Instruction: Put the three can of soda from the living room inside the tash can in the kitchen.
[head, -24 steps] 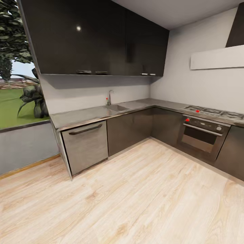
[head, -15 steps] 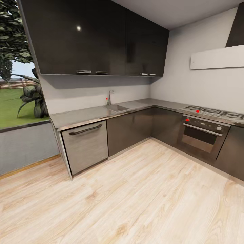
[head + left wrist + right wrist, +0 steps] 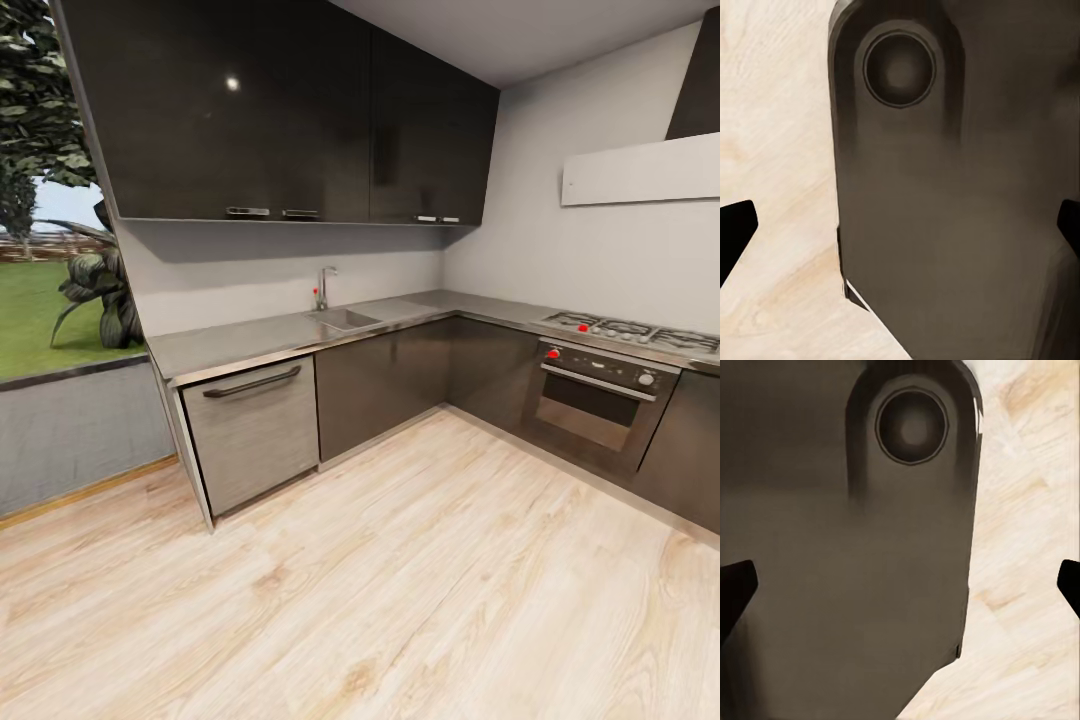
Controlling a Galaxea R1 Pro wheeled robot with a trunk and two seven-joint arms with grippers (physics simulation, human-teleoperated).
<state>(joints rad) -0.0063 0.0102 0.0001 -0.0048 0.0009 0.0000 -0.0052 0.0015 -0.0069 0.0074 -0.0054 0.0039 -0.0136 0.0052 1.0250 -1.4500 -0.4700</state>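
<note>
Left gripper [image 3: 900,225] and right gripper [image 3: 900,585] each hang with fingertips spread to opposite frame edges, nothing between them, looking down on a dark rounded robot body panel [image 3: 952,187] that bears a circular recess in the upper frame.

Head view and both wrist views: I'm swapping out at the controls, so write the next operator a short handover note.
Left gripper: fingers spread wide, nothing between them, above the wood floor.
Right gripper: the same, open and empty.
Position: facing the kitchen corner, with sink, oven and grey countertop ahead.
Done: nothing that can be confirmed from these pictures.
Left: find the soda cans and the trash can, then bin all three cans.
</note>
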